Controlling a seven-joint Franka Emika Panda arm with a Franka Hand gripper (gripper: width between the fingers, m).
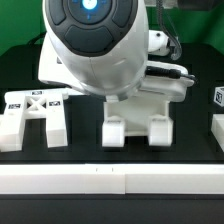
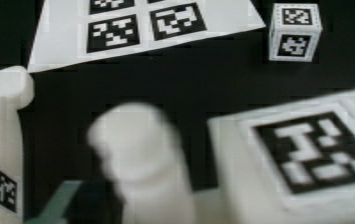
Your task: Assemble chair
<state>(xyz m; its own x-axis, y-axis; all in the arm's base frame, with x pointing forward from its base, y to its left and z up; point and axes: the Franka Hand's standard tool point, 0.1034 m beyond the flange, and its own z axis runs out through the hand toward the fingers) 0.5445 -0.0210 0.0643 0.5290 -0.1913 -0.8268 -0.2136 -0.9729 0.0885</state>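
- Black tabletop (image 1: 80, 150): seat block (image 1: 135, 108) at centre under the arm (image 1: 95, 45), braced frame (image 1: 35, 105) at the exterior view's left.
- We cannot tell the gripper's opening or hold.
- We judge slow, straight moves best near the legs (image 1: 115, 131).

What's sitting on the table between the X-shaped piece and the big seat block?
Nothing. In the exterior view, only bare black table shows between the X-shaped piece and the seat block.
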